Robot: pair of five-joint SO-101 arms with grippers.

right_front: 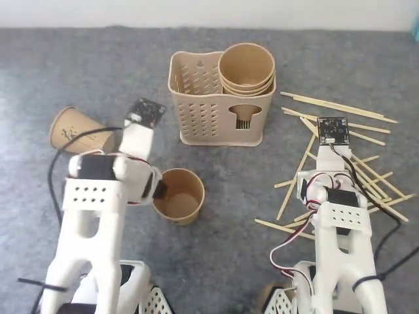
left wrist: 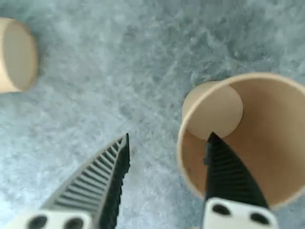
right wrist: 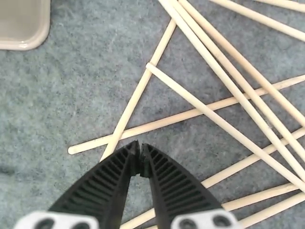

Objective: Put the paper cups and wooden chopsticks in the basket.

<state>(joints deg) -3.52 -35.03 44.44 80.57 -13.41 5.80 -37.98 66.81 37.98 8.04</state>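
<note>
The beige slotted basket [right_front: 200, 108] stands at the back centre, with a stack of paper cups [right_front: 246, 67] in its right part. One paper cup [right_front: 178, 195] stands upright in front of it. My left gripper [left wrist: 169, 137] is open astride this cup's [left wrist: 252, 138] rim, one finger [left wrist: 224, 167] inside and the other finger [left wrist: 102, 176] outside. Another paper cup [right_front: 77, 129] lies on its side at the left, also seen as a cup [left wrist: 16, 55] in the left wrist view. Several wooden chopsticks [right_front: 340, 108] lie scattered on the right. My right gripper [right wrist: 139, 145] is shut and empty just above crossed chopsticks [right wrist: 209, 114].
Grey carpet [right_front: 222, 255] covers the table. A corner of the basket [right wrist: 24, 24] is close to my right gripper. The left arm [right_front: 98, 190] and right arm [right_front: 337, 216] rise from the front edge.
</note>
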